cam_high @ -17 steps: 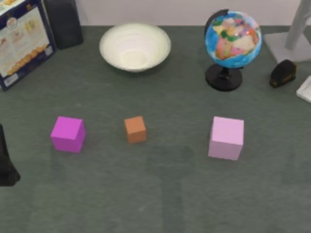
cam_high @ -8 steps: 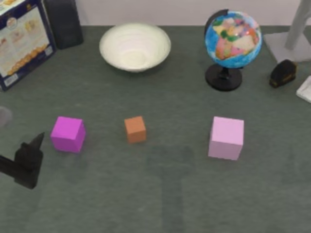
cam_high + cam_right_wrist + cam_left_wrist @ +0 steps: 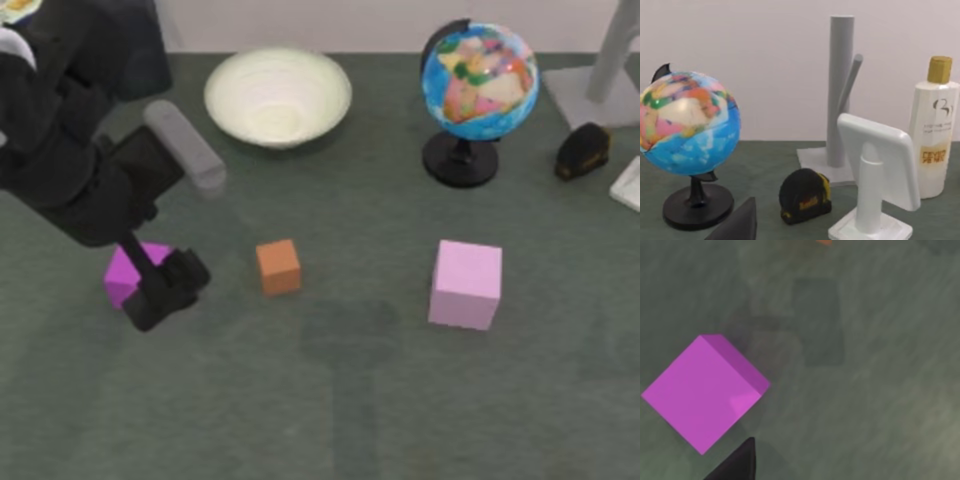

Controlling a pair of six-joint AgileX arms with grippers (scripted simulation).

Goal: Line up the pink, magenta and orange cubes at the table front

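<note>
My left gripper [image 3: 158, 285] hangs open over the front right part of the magenta cube [image 3: 120, 275] at the table's left and hides much of it. In the left wrist view the magenta cube [image 3: 702, 392] lies beside one dark fingertip [image 3: 742, 462], not between the fingers. The small orange cube [image 3: 278, 266] sits in the middle, and the large pink cube [image 3: 466, 283] stands to its right. All three rest on the dark green tabletop [image 3: 330, 400]. My right arm is parked outside the top view; one fingertip [image 3: 742, 222] shows in its wrist view.
A white bowl [image 3: 278, 95] and a globe [image 3: 478, 80] stand at the back. A black tape measure [image 3: 583, 150], a grey stand [image 3: 600, 80], a white bottle [image 3: 935, 135] and a white holder [image 3: 880, 170] crowd the back right corner.
My left arm has swung in from the left edge and now reaches over the magenta cube. The cubes have not moved.
</note>
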